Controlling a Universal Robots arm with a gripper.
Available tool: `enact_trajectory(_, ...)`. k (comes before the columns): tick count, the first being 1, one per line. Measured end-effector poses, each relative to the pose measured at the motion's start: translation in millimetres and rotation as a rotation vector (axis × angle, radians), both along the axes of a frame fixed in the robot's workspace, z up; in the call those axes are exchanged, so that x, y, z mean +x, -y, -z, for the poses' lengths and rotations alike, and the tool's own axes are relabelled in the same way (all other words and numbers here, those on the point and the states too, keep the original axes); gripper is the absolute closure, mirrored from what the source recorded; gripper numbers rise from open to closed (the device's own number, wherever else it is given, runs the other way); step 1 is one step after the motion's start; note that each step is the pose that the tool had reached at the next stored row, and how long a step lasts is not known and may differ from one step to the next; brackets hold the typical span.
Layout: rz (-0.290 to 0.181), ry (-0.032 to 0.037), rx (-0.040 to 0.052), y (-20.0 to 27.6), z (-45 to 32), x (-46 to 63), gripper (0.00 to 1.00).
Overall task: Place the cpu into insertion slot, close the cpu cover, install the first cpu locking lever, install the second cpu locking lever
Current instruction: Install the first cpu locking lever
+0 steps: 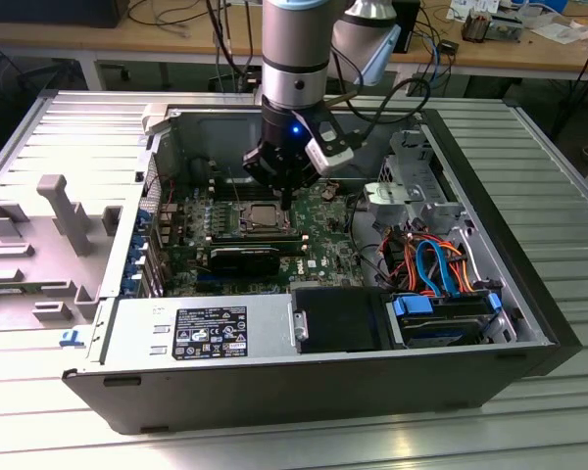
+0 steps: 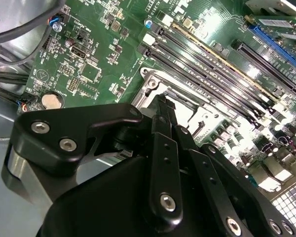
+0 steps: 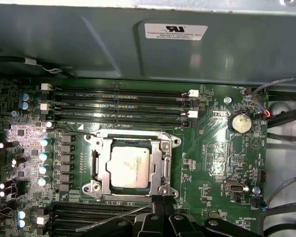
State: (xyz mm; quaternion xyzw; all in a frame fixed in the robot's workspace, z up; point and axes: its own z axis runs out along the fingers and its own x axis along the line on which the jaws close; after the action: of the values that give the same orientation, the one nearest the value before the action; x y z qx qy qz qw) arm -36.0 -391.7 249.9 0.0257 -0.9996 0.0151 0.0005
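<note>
Black gripper (image 3: 161,201) fingers, pinched narrow and holding nothing, hover at the socket's lower edge, frame centre. Cpu (image 3: 129,167) sits in the insertion slot (image 3: 96,167); cpu cover (image 3: 166,165) lies closed over it, ready for levers.

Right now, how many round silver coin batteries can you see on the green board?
1. The coin battery sits on the motherboard beside the insertion slot, toward the cables. The gripper may hide others.
</note>
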Motion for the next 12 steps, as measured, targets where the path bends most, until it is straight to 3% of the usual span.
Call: enact_trajectory(12, 0.000, 0.0000, 0.0000, 0.0, 0.0, -2.5, 0.89)
